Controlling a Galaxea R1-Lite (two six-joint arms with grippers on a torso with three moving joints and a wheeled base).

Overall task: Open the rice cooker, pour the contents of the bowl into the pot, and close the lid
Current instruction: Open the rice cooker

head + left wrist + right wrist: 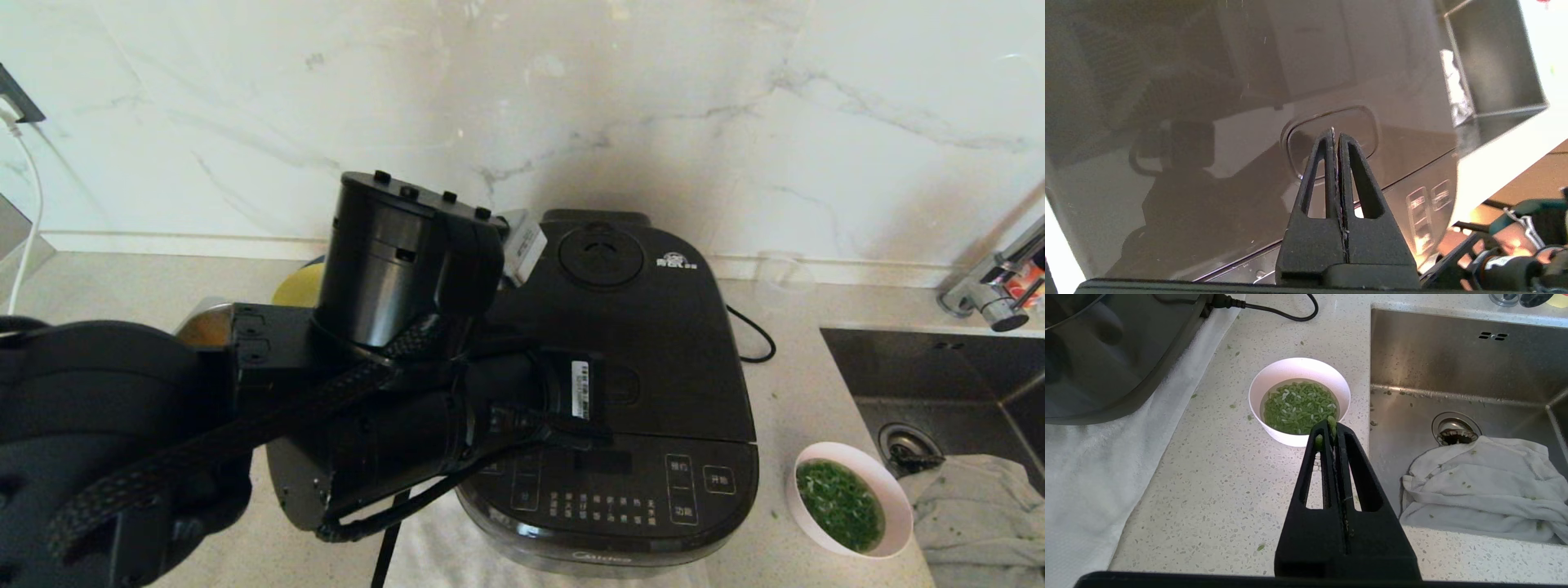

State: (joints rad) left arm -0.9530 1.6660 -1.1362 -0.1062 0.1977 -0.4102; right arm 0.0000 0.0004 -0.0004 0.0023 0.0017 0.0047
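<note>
While the left arm reaches across the frame's centre, its clenched left end effector (1336,136) hovers over the lid (637,327) of the shut rice cooker (620,490). At lower right, the bowl (852,500) of green bits (1299,408) sits on the worktop (1216,490) near the sink (1453,355); the right end effector (1333,428), clenched, hangs back on its near side.

glossy black plastic rice cooker (645,384), speckled stone counter (1216,490), brushed steel sink (1453,363), white cloth (1478,486)
</note>
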